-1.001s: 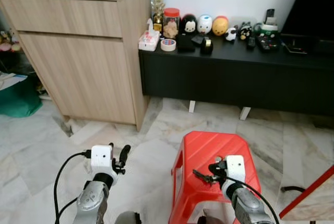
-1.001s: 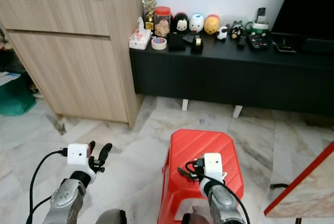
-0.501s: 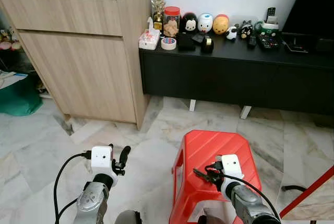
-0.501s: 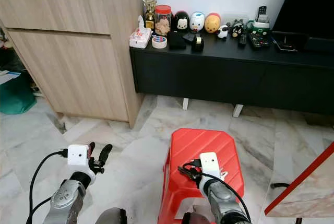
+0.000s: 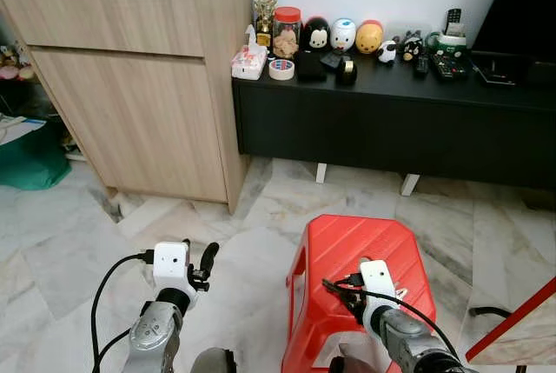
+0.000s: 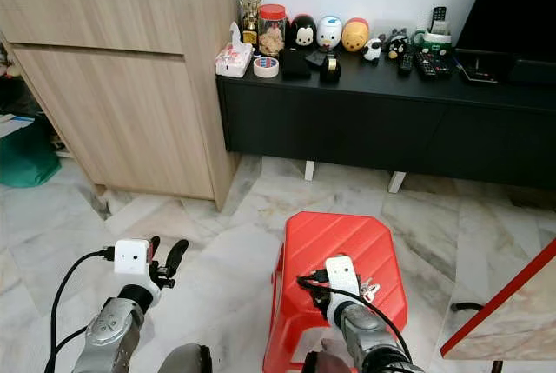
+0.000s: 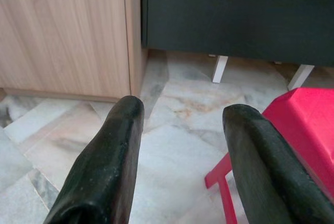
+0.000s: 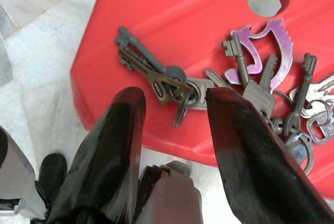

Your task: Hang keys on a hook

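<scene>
A: Keys (image 8: 156, 75) are seen flat on the red stool (image 8: 177, 20), near its front edge. A small dark bunch is joined by a ring to a larger cluster with a purple charm (image 8: 261, 46) beside it.

B: Bearing from the right gripper (image 8: 172, 114)?

A: Dead ahead, just past the fingertips. The small bunch's ring is lined up with the gap; the larger cluster is offset toward one finger. The gripper is held wide open, nothing gripped, low over the stool.

B: Long axis?

A: The dark keys are laid slantwise across the line of approach, ring end nearest the gripper. A closure at the ring is judged the better bet than one on the blades.

B: Left arm?

A: The left gripper (image 5: 196, 262) is held over the marble floor (image 5: 252, 225), well apart from the stool, fingers spread, empty. The right one is clearly nearer.

B: Hook?

A: None can be made out among the things on the black cabinet (image 5: 391, 121) or the wooden cabinet (image 5: 130, 86).
</scene>
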`<state>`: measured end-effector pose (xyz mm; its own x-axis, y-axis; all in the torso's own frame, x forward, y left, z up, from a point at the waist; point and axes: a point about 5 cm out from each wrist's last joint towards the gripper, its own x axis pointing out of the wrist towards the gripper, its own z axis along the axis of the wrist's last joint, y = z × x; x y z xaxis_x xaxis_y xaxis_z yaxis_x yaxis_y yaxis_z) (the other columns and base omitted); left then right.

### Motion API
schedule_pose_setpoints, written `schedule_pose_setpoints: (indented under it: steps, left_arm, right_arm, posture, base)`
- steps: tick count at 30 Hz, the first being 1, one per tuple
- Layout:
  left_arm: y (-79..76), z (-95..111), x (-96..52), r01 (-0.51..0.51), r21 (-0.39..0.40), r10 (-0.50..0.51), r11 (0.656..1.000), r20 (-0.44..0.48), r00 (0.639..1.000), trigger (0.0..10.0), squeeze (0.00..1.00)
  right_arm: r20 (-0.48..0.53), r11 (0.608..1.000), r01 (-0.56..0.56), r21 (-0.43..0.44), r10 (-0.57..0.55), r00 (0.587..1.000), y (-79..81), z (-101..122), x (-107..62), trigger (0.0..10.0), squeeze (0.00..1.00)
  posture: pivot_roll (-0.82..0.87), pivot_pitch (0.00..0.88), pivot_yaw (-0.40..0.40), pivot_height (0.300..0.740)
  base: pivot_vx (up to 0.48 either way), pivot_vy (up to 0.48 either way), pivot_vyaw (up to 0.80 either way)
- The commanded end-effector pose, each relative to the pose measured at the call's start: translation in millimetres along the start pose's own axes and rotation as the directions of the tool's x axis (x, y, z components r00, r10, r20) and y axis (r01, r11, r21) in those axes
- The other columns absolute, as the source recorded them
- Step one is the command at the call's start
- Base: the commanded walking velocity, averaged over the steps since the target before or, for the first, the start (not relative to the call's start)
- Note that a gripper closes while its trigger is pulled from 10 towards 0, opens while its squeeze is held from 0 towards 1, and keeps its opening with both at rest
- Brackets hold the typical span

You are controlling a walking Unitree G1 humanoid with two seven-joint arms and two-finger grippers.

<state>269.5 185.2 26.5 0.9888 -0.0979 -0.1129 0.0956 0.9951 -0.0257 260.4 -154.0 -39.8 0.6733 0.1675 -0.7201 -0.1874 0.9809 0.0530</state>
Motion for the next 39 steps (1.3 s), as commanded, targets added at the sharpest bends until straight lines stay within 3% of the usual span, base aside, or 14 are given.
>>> schedule_pose_setpoints:
  steps: [1, 10, 24, 27, 31, 39]
  left_arm:
    - [-4.0, 0.8, 2.2, 0.01, 0.009, -0.01, 1.0, -0.003, 1.0, 10.0, 0.0]
    - [-6.2, 0.2, 1.3, 0.01, 0.006, -0.01, 1.0, -0.001, 1.0, 10.0, 0.0]
    - [-11.5, 2.1, -0.1, 0.01, -0.005, -0.01, 1.0, 0.018, 1.0, 10.0, 0.0]
    - [-11.6, 2.2, -1.4, 0.009, -0.004, -0.009, 1.0, 0.02, 1.0, 10.0, 0.0]
    - [-11.1, 2.8, -2.8, 0.008, -0.002, -0.008, 1.0, 0.022, 1.0, 10.0, 0.0]
    - [-9.1, 8.7, -4.5, -0.004, -0.002, 0.004, 1.0, 0.051, 0.999, 10.0, 0.0]
  right_arm:
    - [-0.002, 1.0, 0.017, 0.005, -0.017, 1.0, -3.0, 3.9, 0.2, 10.0, 0.0]
    - [-0.021, 1.0, 0.029, 0.005, -0.029, 0.999, -4.5, -2.1, -0.7, 10.0, 0.0]
    - [0.053, 0.998, 0.043, 0.047, -0.045, 0.998, -8.8, -1.2, -2.6, 10.0, 0.0]
    - [0.056, 0.998, 0.031, 0.047, -0.034, 0.998, -10.9, -3.0, -3.6, 10.0, 0.0]
    - [0.085, 1.0, -0.006, -0.021, 0.008, 0.996, -11.4, -0.6, -4.6, 10.0, 0.0]
    - [0.148, 0.998, -0.062, 0.001, 0.061, 0.987, -7.4, 6.2, -4.8, 10.0, 0.0]
  posture:
    - [0.08, 0.046, -0.075, 0.633]
    - [0.09, 0.065, -0.084, 0.633]
    - [0.09, 0.125, -0.096, 0.633]
    - [0.1, 0.131, -0.096, 0.633]
    - [0.1, 0.142, -0.099, 0.633]
    - [0.1, 0.149, -0.102, 0.633]
  base:
    - [0.0, 0.0, 0.0]
    - [0.0, 0.0, 0.0]
    - [0.0, 0.0, 0.0]
    - [0.0, 0.0, 0.0]
    - [0.0, 0.0, 0.0]
    - [0.0, 0.0, 0.0]
